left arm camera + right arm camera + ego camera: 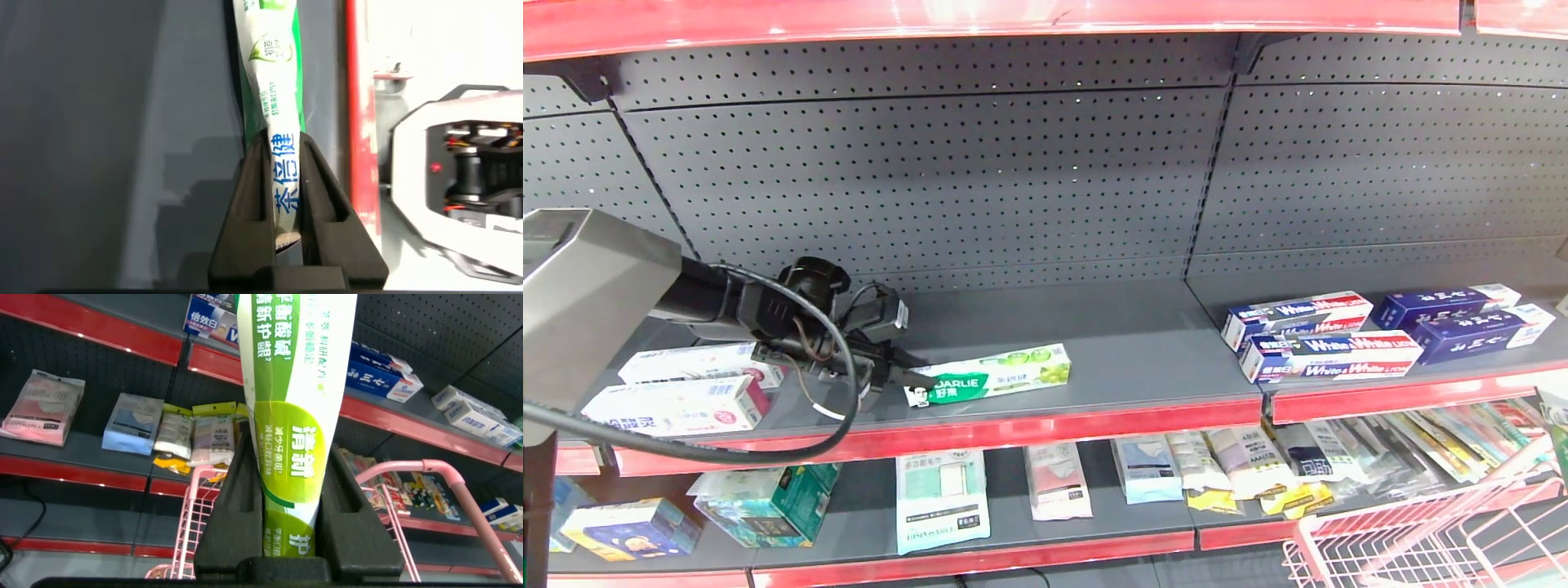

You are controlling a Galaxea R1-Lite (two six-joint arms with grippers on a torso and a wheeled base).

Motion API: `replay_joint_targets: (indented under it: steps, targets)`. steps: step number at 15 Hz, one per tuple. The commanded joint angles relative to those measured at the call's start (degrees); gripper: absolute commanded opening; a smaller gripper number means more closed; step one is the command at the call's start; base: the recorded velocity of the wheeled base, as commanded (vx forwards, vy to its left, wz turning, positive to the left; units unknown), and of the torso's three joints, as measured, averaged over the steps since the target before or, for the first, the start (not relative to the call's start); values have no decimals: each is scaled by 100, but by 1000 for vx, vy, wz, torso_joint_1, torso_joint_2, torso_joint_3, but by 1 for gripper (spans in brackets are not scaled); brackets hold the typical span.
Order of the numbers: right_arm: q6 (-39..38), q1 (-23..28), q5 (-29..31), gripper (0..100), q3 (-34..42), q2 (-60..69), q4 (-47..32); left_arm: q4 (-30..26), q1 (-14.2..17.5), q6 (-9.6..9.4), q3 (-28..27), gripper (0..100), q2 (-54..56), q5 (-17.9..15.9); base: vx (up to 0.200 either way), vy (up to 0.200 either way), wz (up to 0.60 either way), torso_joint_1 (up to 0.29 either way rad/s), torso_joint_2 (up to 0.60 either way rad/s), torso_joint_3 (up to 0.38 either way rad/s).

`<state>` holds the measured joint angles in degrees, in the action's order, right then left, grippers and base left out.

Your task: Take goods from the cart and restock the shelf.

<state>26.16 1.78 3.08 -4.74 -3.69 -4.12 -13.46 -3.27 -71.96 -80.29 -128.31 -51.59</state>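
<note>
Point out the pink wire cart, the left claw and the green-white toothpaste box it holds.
pink wire cart (409,465): right wrist view, its top rail.
left claw (284,151): left wrist view, between fingertips.
green-white toothpaste box (1005,371): head view, its top face.

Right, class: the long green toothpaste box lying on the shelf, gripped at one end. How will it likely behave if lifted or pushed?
The green toothpaste box looks like stiff card, so it should stay straight, not droop. Its flat faces make rolling unlikely. Pinched at one end by the left gripper, it may swivel on the smooth shelf.
</note>
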Motion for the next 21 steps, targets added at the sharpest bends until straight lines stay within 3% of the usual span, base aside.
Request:
replay_joint_targets:
  steps: [1, 7, 21]
  targets:
    - [3, -2, -1, 0, 0, -9, -1, 10, 45, 7, 154, 0, 60, -9, 0, 0, 0, 0, 0, 0]
    - [12, 7, 17, 0, 0, -17, -1, 405, 230, -116, 593, 0, 78, -255, 0, 0, 0, 0, 0, 0]
    - [100, 24, 78, 0, -9, -26, -1, 405, 388, -204, 435, 0, -124, -624, 0, 0, 0, 0, 0, 0]
